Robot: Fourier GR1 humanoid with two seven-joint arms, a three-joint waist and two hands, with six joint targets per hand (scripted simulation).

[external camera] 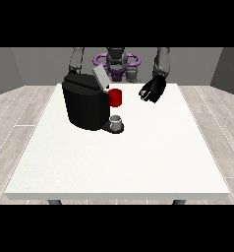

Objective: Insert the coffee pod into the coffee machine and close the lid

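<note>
The near edge of the white table (114, 194) runs across the lower part of the view, with two dark legs just showing under it. Its top widens toward the camera and lies bare in front. Pale wood-plank floor shows on both sides, and grey walls close the room behind.

Farther back, left of centre, stands the black coffee machine (84, 104). A small grey cup (117, 121) sits on its low tray at the front right. Above the cup, a red piece (115, 97) shows at the machine's head; whether this is the coffee pod or part of the machine cannot be told. The grey lid (100, 76) stands tilted up, open.

To the right of the machine, apart from it, the hand at the view's right (153, 90) hangs above the table with its fingers curled inward; something small and grey can be seen in them.

The hand at the view's left is hidden behind the machine, only its grey arm showing above. The robot's torso (116, 61) sits at the far edge, its head cut off.
</note>
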